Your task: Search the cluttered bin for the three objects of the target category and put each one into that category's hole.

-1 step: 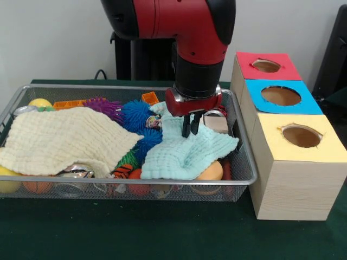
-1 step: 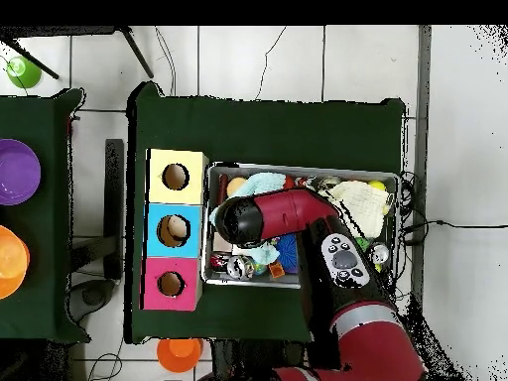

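The red and black arm's gripper (image 1: 191, 128) is hanging over the right part of the wire mesh bin (image 1: 241, 162), its dark fingers (image 1: 186, 125) drawn close together and pinching the top edge of the pale mint green cloth (image 1: 181, 151); that cloth is draping over an orange ball (image 1: 212, 172) at the bin's front wall; a larger cream waffle-weave cloth (image 1: 59, 142) is covering the left half of the bin, with a blue spiky rubber ball (image 1: 135, 114) and a purple spiky ball (image 1: 103, 105) lying between the two cloths (other small toys are showing only as scraps at the edges). Just beside the bin on the dark green tabletop (image 1: 162, 233) is standing a row of three wooden boxes, each with a round hole: the red-topped box (image 1: 282, 67), the blue-topped box (image 1: 306, 103) and the yellow-topped box (image 1: 325, 143); in the overhead view the arm is hiding the middle of the bin.
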Controlling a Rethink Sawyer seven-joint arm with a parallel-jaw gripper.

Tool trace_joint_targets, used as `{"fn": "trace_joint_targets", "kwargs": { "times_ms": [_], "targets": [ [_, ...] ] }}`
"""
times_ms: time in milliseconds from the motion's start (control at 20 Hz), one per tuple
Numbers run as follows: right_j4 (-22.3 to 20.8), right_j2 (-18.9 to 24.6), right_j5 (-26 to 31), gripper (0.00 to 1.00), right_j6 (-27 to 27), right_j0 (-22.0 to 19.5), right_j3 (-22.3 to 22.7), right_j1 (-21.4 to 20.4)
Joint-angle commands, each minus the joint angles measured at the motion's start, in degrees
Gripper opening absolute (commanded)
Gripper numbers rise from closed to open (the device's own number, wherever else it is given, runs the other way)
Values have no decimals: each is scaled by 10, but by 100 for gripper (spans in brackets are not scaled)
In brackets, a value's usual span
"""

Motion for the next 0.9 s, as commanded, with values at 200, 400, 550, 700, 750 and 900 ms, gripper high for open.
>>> {"fn": "trace_joint_targets", "kwargs": {
  "times_ms": [200, 400, 550, 700, 750, 900],
  "targets": [
    [-6, 65, 93, 0, -146, -49, 50, -98],
    [9, 95, 133, 0, -181, -83, 66, -135],
    [11, 116, 158, 0, -200, -106, 72, -157],
    [1, 133, 170, 0, -216, -127, 74, -164],
    [-3, 138, 174, 0, -222, -134, 72, -163],
    [-11, 154, 192, 0, -248, -161, 70, -174]
  ]
}}
